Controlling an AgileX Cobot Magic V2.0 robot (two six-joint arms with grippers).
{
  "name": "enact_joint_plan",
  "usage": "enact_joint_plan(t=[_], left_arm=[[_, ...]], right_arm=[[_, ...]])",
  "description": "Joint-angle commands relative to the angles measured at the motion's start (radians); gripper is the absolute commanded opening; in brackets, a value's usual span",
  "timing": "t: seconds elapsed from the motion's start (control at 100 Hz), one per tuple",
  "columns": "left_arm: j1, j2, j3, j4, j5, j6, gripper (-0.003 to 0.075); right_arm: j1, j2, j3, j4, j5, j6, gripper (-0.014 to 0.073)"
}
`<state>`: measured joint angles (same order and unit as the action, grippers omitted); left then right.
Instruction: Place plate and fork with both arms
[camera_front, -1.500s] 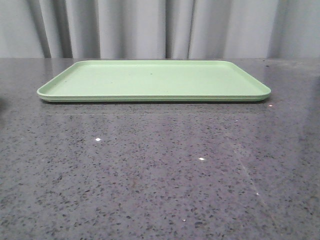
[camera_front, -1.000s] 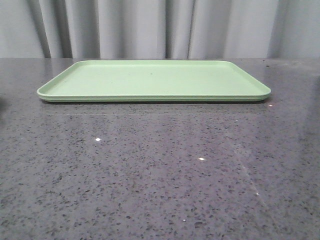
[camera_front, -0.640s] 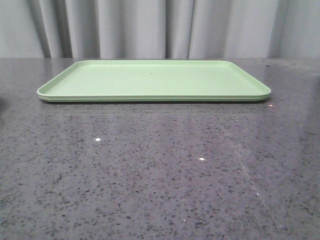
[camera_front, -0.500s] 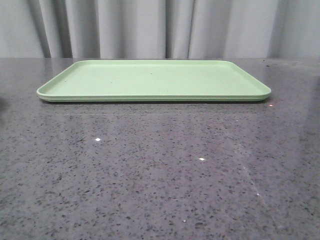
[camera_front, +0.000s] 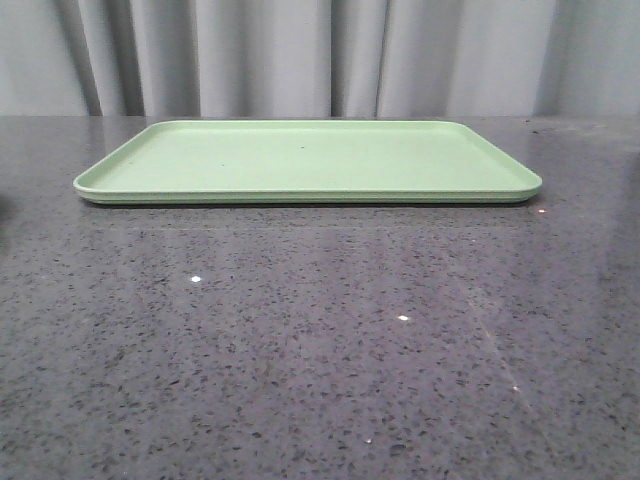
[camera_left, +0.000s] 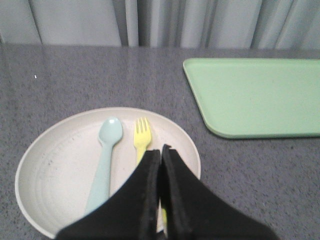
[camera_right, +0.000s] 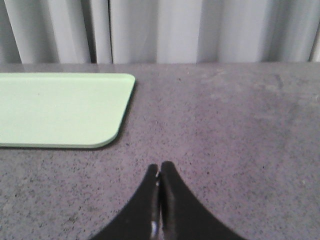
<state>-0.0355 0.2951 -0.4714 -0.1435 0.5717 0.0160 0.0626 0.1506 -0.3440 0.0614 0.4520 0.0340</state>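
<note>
Front view: a flat light-green tray (camera_front: 308, 160) lies on the speckled grey table (camera_front: 320, 340), toward the far side, with a pleated grey curtain (camera_front: 320, 55) behind it. Neither arm shows here, nor plate nor fork

Left wrist view: the left gripper (camera_left: 161, 149) has its two black fingers pressed together with nothing between them. It hangs over the near part of the plate (camera_left: 60, 165), a round cream dish that sits on the table close beside the tray's rounded corner. On the plate lie the fork (camera_left: 142, 137), yellow, and just beside it a pale blue-green spoon (camera_left: 104, 162), side by side, heads pointing away from the gripper. The fork's handle runs under the fingertips; contact cannot be told

Right wrist view: the right gripper (camera_right: 159, 170) is also closed, fingers touching, holding nothing, above bare table near the tray's other rounded corner
</note>
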Motion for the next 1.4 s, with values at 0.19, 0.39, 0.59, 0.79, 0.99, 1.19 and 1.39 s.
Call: enact_joint_plan(t=[0.19, 0.39, 0.59, 0.79, 0.99, 1.19, 1.39], left_arm=[[0.002, 0.238, -0.26, -0.052, 0.164, -0.004, -0.002], [0.002, 0.267, -0.267, -0.074, 0.219, -0.004, -0.002], [0.002, 0.267, -0.267, -0.074, 0.247, -0.004, -0.002], [0.002, 0.267, -0.267, -0.074, 0.272, -0.004, 0.0006], [0.002, 0.267, -0.267, -0.074, 0.296, 0.017, 0.0339], [0.002, 0.267, -0.267, -0.052, 0.288, 0.024, 0.0714], [0.002, 0.267, -0.267, -0.059, 0.276, -0.002, 0.065]], right_arm=[[-0.005, 0.229, -0.27, 0.004, 0.265, -0.006, -0.012], [-0.005, 0.28, -0.332, 0.004, 0.329, -0.006, -0.012], [-0.005, 0.28, -0.332, 0.004, 0.33, -0.006, -0.0116], [-0.005, 0.28, -0.332, 0.004, 0.329, -0.006, -0.0039], [-0.005, 0.28, -0.332, 0.004, 0.327, -0.006, 0.0298], [-0.005, 0.28, -0.332, 0.004, 0.325, -0.006, 0.044], [-0.005, 0.28, -0.332, 0.004, 0.325, -0.006, 0.0438]])
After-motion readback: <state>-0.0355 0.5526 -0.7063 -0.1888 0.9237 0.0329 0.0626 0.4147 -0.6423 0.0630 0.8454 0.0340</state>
